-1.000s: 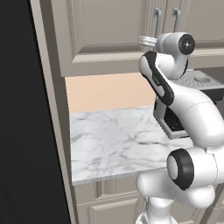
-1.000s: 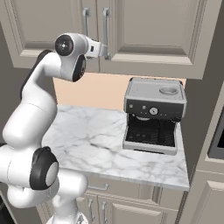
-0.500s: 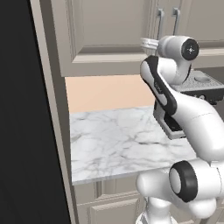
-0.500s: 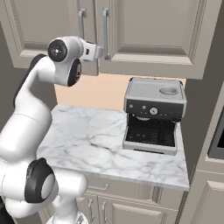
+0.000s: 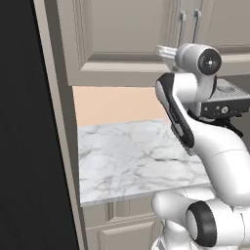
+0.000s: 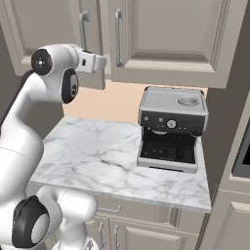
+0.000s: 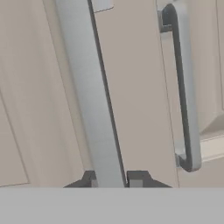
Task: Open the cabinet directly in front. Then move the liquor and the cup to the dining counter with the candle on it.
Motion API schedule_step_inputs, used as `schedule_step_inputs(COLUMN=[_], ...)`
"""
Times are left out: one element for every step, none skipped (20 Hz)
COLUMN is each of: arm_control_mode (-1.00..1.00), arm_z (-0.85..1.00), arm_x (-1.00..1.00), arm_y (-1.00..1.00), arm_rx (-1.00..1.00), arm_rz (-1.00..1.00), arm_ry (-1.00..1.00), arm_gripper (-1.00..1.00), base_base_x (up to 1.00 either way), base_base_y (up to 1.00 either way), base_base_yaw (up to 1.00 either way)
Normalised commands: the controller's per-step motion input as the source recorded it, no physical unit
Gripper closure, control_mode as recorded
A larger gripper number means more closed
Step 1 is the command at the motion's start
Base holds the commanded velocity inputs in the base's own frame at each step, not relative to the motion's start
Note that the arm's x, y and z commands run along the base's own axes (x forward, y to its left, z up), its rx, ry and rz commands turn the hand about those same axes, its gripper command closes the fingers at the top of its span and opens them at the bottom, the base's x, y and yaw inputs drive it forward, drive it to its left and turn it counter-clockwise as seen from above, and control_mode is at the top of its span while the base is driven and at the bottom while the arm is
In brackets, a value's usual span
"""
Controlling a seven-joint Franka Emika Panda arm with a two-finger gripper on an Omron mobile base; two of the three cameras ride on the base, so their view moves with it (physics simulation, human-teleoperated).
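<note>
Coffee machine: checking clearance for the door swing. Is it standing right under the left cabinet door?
No, the coffee machine stands under the right door, off to the right of the gripper.

matt painted cabinet (image 5: 122, 44) doors, satin metal bar handles (image 7: 186, 87), and a polished veined marble countertop (image 6: 102, 161).

You see the greige recessed-panel wall cabinet (image 5: 122, 44) with the left door partly open and the right door shut, two grey bar handles (image 5: 189, 27) at their meeting edges. The white arm's hand reaches toward them, above the white grey-veined marble countertop (image 5: 132, 161).
</note>
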Motion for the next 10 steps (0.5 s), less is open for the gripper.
schedule_step_inputs(arm_control_mode=[-1.00,-1.00,-1.00,-1.00,-1.00,-1.00,-1.00,-1.00,-1.00,-1.00], arm_z=[0.30,0.32,0.32,0.36,0.37,0.36,0.34,0.31,0.31,0.27], arm_x=[-0.72,-0.72,-0.71,-0.67,-0.66,-0.64,-0.66,-0.69,-0.69,-0.71], arm_y=[0.34,0.38,0.40,0.44,0.44,0.47,0.49,0.49,0.51,0.51], arm_rx=[0.00,0.00,-0.01,-0.01,-0.01,-0.03,-0.03,-0.03,-0.04,-0.05], arm_rz=[-0.14,-0.14,-0.14,-0.14,-0.14,-0.14,-0.14,-0.13,-0.13,-0.13], arm_ry=[-0.01,-0.01,-0.01,-0.01,-0.01,-0.01,-0.01,-0.02,-0.02,-0.03], arm_gripper=[1.00,1.00,1.00,1.00,1.00,1.00,1.00,1.00,1.00,1.00], base_base_x=[0.00,0.00,0.00,0.00,0.00,0.00,0.00,0.00,0.00,0.00], base_base_y=[0.00,0.00,0.00,0.00,0.00,0.00,0.00,0.00,0.00,0.00], base_base_yaw=[0.00,0.00,0.00,0.00,0.00,0.00,0.00,0.00,0.00,0.00])
